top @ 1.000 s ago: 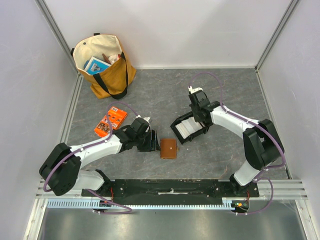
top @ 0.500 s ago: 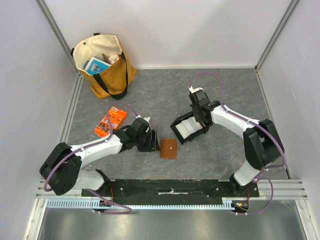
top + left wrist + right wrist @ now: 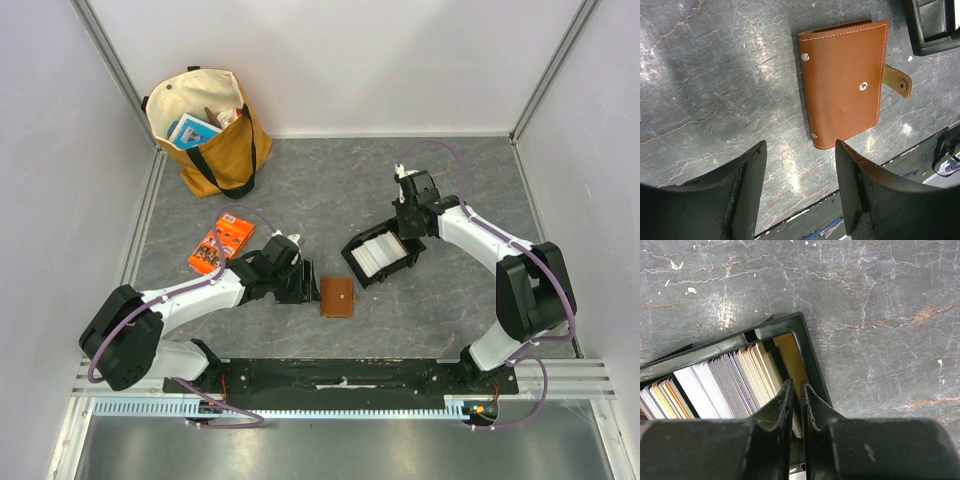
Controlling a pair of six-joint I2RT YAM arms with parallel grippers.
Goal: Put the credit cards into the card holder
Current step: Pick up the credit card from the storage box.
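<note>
The brown wallet point(image 3: 842, 102) lies shut and flat on the grey stone-patterned table point(image 3: 715, 75), near the front edge between the two arms; its strap point(image 3: 897, 82) sticks out unsnapped on one side. The left gripper point(image 3: 800, 172) hovers just beside the wallet with its jaws spread wide and nothing between them; in the overhead view it sits to the wallet's left, close but not touching. The cards point(image 3: 725, 385) stand on edge in a packed row inside a black tray point(image 3: 810, 355), which sits behind and to the right of the wallet, apart from it. The right gripper point(image 3: 797, 400) hangs over the end of that row by the tray's wall, its jaws drawn nearly together with only a thin slit left (whether a card is pinched in there I cannot tell). An orange packet point(image 3: 221, 244) lies behind the left arm; a tan tote bag point(image 3: 205, 130) stands in the far left corner.
</note>
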